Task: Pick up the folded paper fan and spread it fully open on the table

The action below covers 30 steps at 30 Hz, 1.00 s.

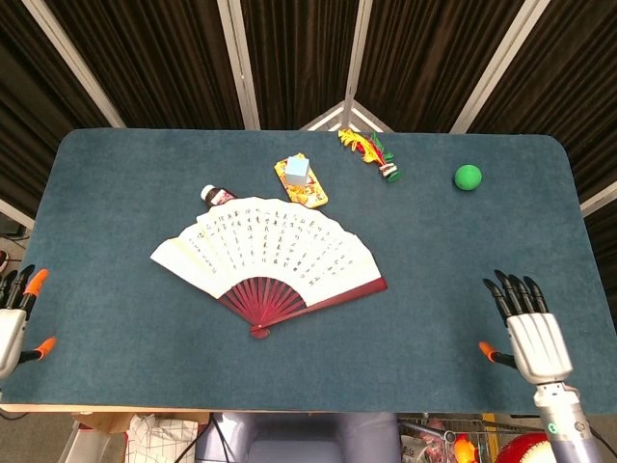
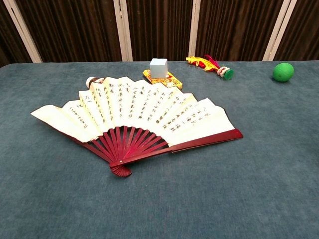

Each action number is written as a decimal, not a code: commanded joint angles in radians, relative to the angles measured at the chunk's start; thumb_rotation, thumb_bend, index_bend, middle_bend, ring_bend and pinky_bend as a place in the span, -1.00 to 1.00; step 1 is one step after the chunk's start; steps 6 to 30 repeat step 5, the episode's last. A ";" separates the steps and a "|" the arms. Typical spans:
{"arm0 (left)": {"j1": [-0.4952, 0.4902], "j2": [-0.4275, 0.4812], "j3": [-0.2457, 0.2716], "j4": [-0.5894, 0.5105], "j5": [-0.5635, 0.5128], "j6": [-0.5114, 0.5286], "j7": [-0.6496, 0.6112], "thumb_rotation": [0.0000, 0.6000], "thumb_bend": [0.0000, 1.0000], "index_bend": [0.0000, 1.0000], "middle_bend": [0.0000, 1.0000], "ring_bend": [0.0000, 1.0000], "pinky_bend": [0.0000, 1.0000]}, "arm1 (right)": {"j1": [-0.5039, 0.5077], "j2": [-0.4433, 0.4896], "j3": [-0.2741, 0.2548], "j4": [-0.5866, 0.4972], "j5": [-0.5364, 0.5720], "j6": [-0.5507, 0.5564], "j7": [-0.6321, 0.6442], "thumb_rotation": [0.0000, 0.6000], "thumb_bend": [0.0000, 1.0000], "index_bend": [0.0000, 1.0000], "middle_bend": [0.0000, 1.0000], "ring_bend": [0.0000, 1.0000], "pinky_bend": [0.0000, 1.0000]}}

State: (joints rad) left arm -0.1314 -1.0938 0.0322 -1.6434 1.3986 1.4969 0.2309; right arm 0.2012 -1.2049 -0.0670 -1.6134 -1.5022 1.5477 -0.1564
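The paper fan [image 1: 265, 251] [image 2: 134, 112] lies spread open on the blue table, cream leaf with black writing, dark red ribs meeting at a pivot near the front. My left hand [image 1: 12, 323] is at the table's left front corner, far from the fan, fingers apart and holding nothing. My right hand [image 1: 532, 338] hovers at the right front edge, also far from the fan, fingers straight and apart, empty. Neither hand appears in the chest view.
A small bottle [image 1: 214, 196] lies just behind the fan's left part. A pale blue cube [image 1: 297, 169] sits on a yellow packet [image 1: 307, 188]. A yellow-red toy [image 1: 369, 151] and a green ball [image 1: 468, 177] lie at the back right.
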 commanded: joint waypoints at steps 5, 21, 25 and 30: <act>0.038 0.007 0.009 0.031 0.083 0.072 -0.051 1.00 -0.79 -0.99 -1.00 -1.00 -1.00 | -0.038 0.002 0.033 0.028 0.027 0.017 0.025 1.00 -0.69 -0.79 -0.86 -0.83 -0.88; 0.038 0.007 0.009 0.031 0.083 0.072 -0.051 1.00 -0.79 -0.99 -1.00 -1.00 -1.00 | -0.038 0.002 0.033 0.028 0.027 0.017 0.025 1.00 -0.69 -0.79 -0.86 -0.83 -0.88; 0.038 0.007 0.009 0.031 0.083 0.072 -0.051 1.00 -0.79 -0.99 -1.00 -1.00 -1.00 | -0.038 0.002 0.033 0.028 0.027 0.017 0.025 1.00 -0.69 -0.79 -0.86 -0.83 -0.88; 0.038 0.007 0.009 0.031 0.083 0.072 -0.051 1.00 -0.79 -0.99 -1.00 -1.00 -1.00 | -0.038 0.002 0.033 0.028 0.027 0.017 0.025 1.00 -0.69 -0.79 -0.86 -0.83 -0.88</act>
